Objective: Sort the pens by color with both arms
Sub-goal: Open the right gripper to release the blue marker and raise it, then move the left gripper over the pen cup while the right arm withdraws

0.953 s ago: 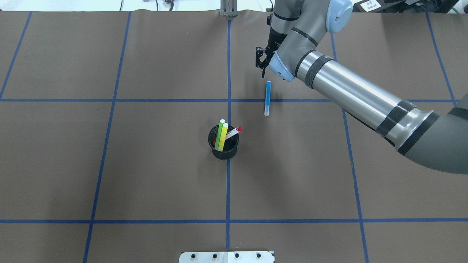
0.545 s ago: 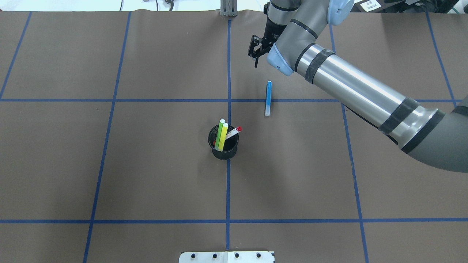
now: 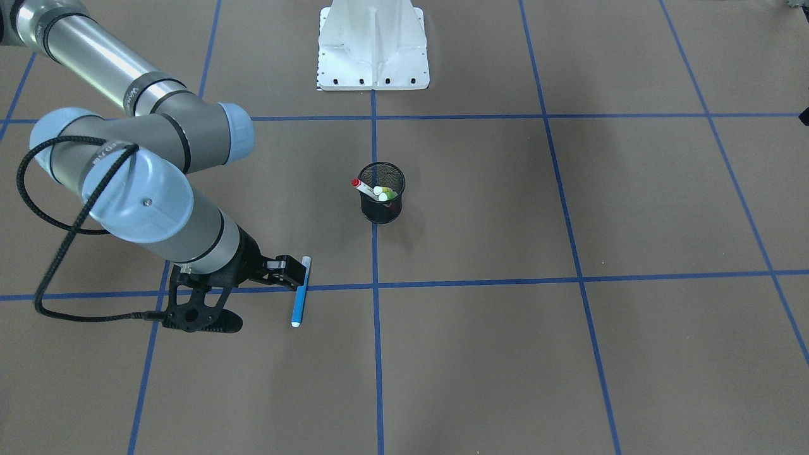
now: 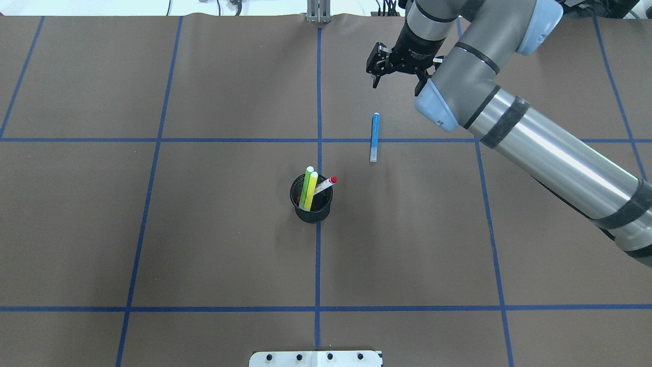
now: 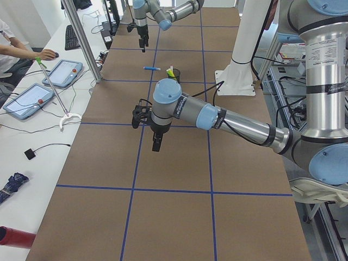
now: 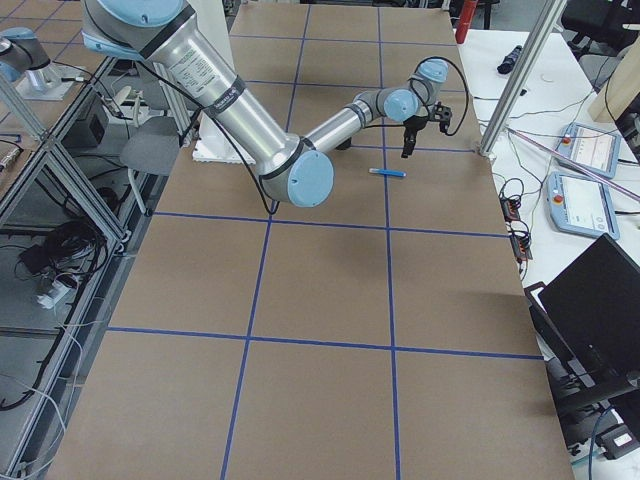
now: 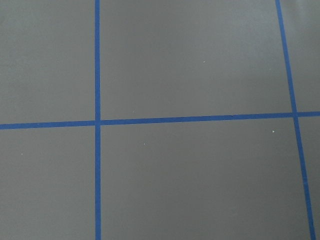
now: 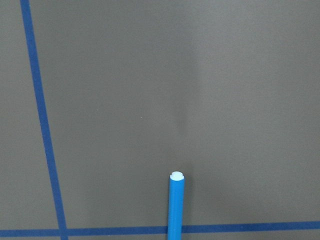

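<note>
Pens nearest us in the overhead view stand in a black mesh cup (image 4: 313, 214) just below the frame's centre, on the vertical blue tape line (image 4: 318, 265). They are a light green pen (image 4: 307, 186), a yellow pen (image 4: 311, 191) touching it, and a white pen with red ends (image 4: 326, 184) leaning right. Farther up, right of centre, the blue pen (image 4: 374, 137) lies flat on the brown table (image 4: 204, 229), across a horizontal tape line and well apart from the cup. Beyond it, near the top edge, the right gripper (image 4: 378, 71) hovers with jaws parted and empty, clear of the blue pen. In the left side view the left gripper (image 5: 156, 142) hangs mid-frame above the table; we cannot tell whether its jaws are apart.
</note>
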Robot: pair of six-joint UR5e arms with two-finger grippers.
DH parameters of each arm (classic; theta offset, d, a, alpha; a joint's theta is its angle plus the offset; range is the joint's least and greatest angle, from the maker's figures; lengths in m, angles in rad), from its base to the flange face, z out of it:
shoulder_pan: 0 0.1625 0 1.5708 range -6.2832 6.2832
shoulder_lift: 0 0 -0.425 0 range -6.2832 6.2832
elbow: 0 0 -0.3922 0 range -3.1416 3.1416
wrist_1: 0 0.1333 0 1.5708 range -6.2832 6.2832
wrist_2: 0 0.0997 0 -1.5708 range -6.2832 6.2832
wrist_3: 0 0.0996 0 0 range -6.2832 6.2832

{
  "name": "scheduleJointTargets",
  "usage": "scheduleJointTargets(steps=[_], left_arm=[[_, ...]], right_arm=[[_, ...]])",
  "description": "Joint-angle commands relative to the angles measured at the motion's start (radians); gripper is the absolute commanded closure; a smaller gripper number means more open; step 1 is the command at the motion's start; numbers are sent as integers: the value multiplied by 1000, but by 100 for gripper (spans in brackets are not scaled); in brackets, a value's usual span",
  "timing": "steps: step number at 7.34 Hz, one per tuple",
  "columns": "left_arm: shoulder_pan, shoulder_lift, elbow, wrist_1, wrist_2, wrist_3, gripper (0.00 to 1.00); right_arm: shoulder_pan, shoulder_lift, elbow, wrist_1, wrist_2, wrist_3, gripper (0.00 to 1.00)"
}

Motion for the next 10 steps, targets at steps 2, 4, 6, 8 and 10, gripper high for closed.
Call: scheduleJointTargets(steps=[2, 4, 6, 8, 10], left_arm=[[2, -3, 2, -4, 1, -15, 0], [56, -48, -3, -51, 1, -181, 0], [196, -154, -42, -85, 13, -458, 0], [408, -303, -61, -74, 155, -739, 0], [603, -483, -56, 67, 293, -913, 1]], right_arm=[[-21, -154, 268, 0, -94, 72, 2], [-23, -206, 328, 3, -99, 100, 2], [-20, -299, 406, 9, -99, 83, 2], [-17, -329, 410, 12, -99, 68, 2], [-15, -373, 423, 49, -99, 66, 2]])
